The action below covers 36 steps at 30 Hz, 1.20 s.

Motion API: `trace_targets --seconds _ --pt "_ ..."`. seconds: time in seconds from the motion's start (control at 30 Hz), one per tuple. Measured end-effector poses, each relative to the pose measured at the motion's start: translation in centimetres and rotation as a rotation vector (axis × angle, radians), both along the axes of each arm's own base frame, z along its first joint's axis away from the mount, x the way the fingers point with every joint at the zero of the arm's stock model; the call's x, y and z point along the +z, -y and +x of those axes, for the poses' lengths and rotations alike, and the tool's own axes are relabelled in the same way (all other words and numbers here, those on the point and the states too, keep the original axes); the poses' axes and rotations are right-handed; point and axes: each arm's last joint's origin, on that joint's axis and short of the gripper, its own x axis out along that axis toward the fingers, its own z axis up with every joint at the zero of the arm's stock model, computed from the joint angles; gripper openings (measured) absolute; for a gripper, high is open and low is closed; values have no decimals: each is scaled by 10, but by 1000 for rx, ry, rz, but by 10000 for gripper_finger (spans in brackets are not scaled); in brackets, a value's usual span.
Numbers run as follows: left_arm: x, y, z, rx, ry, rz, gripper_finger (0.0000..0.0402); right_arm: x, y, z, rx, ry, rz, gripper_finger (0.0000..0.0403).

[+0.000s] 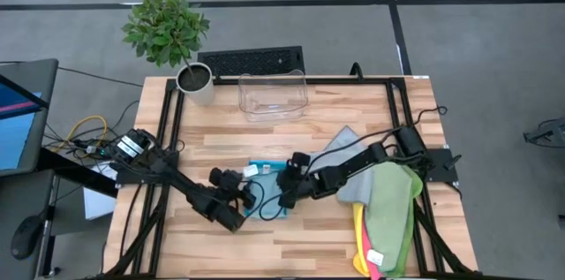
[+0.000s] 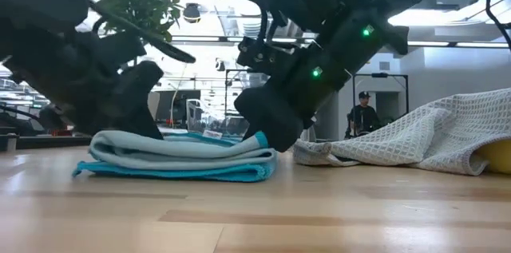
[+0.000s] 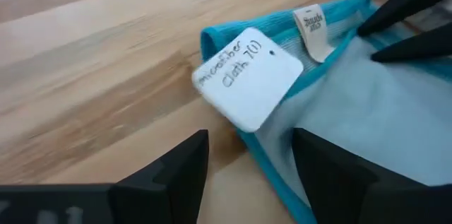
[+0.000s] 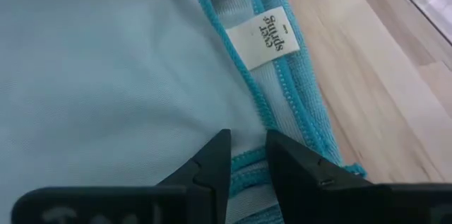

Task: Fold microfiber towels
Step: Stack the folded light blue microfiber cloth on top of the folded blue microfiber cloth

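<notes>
Folded light-blue microfiber towel with teal edging (image 2: 180,157) sits nearest the low camera, stacked in layers on the wooden slat table (image 1: 291,245), roughly at table centre, about 7 o'clock from the clear plastic bin (image 1: 272,94).

My left gripper (image 3: 247,174) is at the towel's 9 o'clock end; fingers are parted with nothing between them, straddling the edge by the white handwritten card tag (image 3: 248,78). My right gripper (image 4: 247,157) is at the 3 o'clock end, fingers nearly together, pinching the teal hem just below the small sewn label (image 4: 266,37).

Step, as I judge it: final fold is down, now squaring it up. Next move likely needs the right to let go of the hem without dragging the top layer, then both lift clear.

View differences: only the low view shows the layer stack. Only the wrist views show readable tags and finger gaps. Only the high view shows the whole pile of grey, green, yellow and pink towels (image 1: 388,214) at 3 o'clock, still unfolded.
</notes>
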Motion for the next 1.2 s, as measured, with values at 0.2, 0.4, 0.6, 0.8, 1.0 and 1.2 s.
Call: trace_targets --seconds 0.2,0.4,0.6,0.8,1.0,1.2 --pt "-4 -16 3 42 -9 27 190 7 -1 1 43 4 -26 118" --pt "6 -19 10 33 -8 35 189 47 -6 -7 67 58 -16 118" --pt "36 -17 13 -24 34 39 189 62 -28 -21 105 107 36 118" --pt "68 -11 2 -103 78 -28 189 23 -61 -32 100 33 112 118" --pt "99 -4 -16 -166 146 -90 189 -4 -78 -38 73 12 120 118" --pt "128 -4 -33 -192 247 -84 189 -1 -58 -27 73 10 81 118"
